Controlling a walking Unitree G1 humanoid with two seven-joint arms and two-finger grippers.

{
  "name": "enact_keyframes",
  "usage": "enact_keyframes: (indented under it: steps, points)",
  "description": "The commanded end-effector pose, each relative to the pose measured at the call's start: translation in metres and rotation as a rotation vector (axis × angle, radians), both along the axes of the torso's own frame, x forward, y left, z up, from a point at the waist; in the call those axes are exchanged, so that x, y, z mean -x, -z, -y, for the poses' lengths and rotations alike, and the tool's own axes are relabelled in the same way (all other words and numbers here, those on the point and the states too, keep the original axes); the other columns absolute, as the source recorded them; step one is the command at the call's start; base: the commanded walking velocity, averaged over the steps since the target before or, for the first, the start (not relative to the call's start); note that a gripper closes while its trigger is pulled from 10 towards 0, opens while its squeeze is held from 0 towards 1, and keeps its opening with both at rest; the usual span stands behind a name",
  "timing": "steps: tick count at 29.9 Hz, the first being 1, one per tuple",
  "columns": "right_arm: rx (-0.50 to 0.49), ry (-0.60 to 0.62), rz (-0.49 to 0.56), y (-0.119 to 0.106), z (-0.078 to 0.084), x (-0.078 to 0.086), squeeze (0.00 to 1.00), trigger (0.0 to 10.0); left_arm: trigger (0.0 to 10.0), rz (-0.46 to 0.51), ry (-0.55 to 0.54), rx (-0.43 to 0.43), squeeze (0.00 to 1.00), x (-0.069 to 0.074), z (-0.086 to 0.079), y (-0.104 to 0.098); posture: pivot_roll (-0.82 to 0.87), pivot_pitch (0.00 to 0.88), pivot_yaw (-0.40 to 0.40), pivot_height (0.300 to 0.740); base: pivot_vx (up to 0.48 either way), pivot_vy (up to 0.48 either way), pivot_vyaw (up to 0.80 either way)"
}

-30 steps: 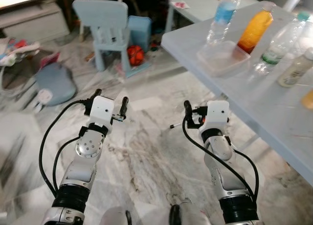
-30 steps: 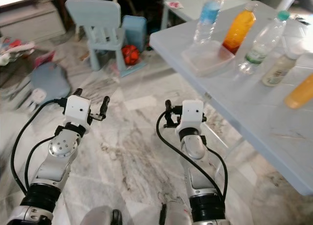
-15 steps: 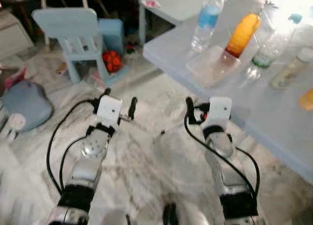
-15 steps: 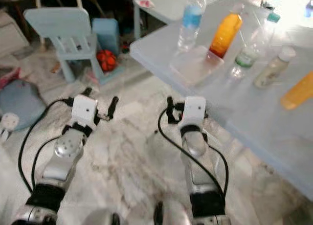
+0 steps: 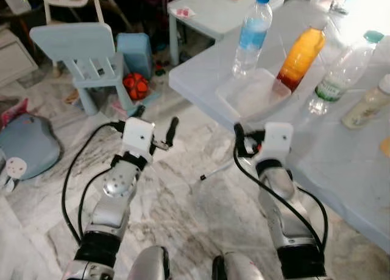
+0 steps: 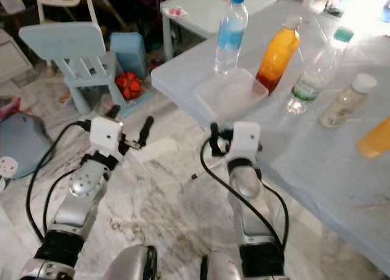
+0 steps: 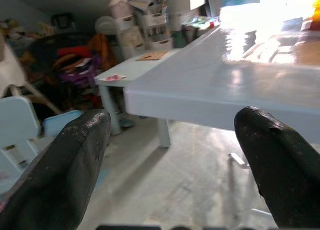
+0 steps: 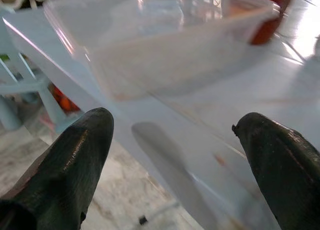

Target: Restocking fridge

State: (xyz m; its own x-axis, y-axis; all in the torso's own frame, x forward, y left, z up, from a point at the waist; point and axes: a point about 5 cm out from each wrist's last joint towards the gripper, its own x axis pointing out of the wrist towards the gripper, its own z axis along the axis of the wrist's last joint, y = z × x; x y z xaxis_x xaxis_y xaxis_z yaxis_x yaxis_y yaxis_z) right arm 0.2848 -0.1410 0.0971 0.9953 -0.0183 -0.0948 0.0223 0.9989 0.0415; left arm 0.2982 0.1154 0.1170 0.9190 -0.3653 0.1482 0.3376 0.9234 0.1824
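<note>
- Table (image 5: 341, 152) edge now closer to both empty, wide-spread fingers than before.
- Clear, rectangular plastic container (image 8: 165, 45) just ahead of right gripper (image 8: 175, 155); left gripper (image 7: 175, 155) well off to its left, over the floor.

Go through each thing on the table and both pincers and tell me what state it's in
Blue-capped clear water bottle: upright, capped.
Orange juice bottle: upright, nearly full.
Green-capped clear bottle: upright, capped.
White-capped pale bottle: upright, capped.
Clear plastic tub: lidless, empty.
Left pincer: open, holding nothing.
Right pincer: open, before the tub.
</note>
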Motion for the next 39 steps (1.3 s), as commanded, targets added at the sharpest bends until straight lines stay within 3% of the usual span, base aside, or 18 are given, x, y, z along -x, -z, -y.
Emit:
enact_keyframes:
  steps: [1, 5, 10, 13, 15, 16, 18, 22, 26, 30, 39]
  points:
    - [-0.017, 0.007, 0.015, -0.006, 0.001, 0.0, 0.0, 10.0, 10.0, 0.007, 0.008, -0.013, 0.0, 0.0, -0.002, -0.001, 0.06, 0.116, -0.014, 0.74, 0.0, 0.0, 0.0]
    - [-0.033, 0.005, 0.007, -0.007, 0.002, 0.003, 0.0, 10.0, 10.0, 0.01, 0.017, -0.015, 0.0, 0.001, 0.0, -0.002, 0.06, 0.116, -0.014, 0.74, 0.0, 0.0, 0.0]
    - [-0.147, -0.028, 0.005, -0.012, 0.004, 0.014, 0.0, 10.0, 10.0, 0.011, 0.028, -0.021, 0.0, 0.003, -0.001, -0.003, 0.07, 0.119, -0.014, 0.74, 0.0, 0.0, 0.0]
    - [-0.277, -0.132, 0.049, -0.026, -0.002, 0.022, 0.0, 10.0, 10.0, 0.001, 0.029, -0.027, 0.0, 0.006, -0.007, -0.001, 0.06, 0.123, 0.0, 0.74, 0.0, 0.0, 0.0]
    - [-0.308, -0.149, 0.056, -0.029, -0.002, 0.023, 0.0, 10.0, 10.0, -0.002, 0.029, -0.029, 0.0, 0.006, -0.008, 0.0, 0.06, 0.123, 0.0, 0.74, 0.0, 0.0, 0.0]
    - [-0.389, -0.169, 0.059, -0.035, -0.005, 0.019, 0.0, 10.0, 10.0, -0.007, 0.028, -0.035, 0.0, 0.005, -0.01, 0.001, 0.05, 0.126, 0.012, 0.74, 0.0, 0.0, 0.0]
    - [-0.434, -0.183, 0.074, -0.041, -0.009, 0.014, 0.0, 10.0, 10.0, -0.006, 0.024, -0.04, 0.0, 0.003, -0.01, 0.0, 0.06, 0.128, 0.016, 0.74, 0.0, 0.0, 0.0]
    - [-0.468, -0.197, 0.11, -0.054, -0.019, 0.002, 0.0, 10.0, 10.0, -0.002, 0.029, -0.041, 0.0, 0.001, -0.008, -0.003, 0.07, 0.133, 0.025, 0.74, 0.0, 0.0, 0.0]
    - [-0.462, -0.162, 0.077, -0.05, -0.021, -0.008, 0.0, 10.0, 10.0, 0.003, 0.025, -0.055, 0.0, 0.002, -0.008, -0.004, 0.08, 0.139, 0.028, 0.74, 0.0, 0.0, 0.0]
    - [-0.461, -0.117, -0.006, -0.039, -0.018, -0.007, 0.0, 10.0, 10.0, 0.002, 0.032, -0.071, 0.0, 0.007, -0.012, -0.004, 0.1, 0.158, 0.028, 0.74, 0.0, 0.0, 0.0]
    - [-0.521, -0.064, 0.001, -0.038, -0.017, -0.003, 0.0, 10.0, 10.0, -0.004, 0.034, -0.085, 0.0, 0.01, -0.016, -0.003, 0.11, 0.166, 0.04, 0.74, 0.0, 0.0, 0.0]
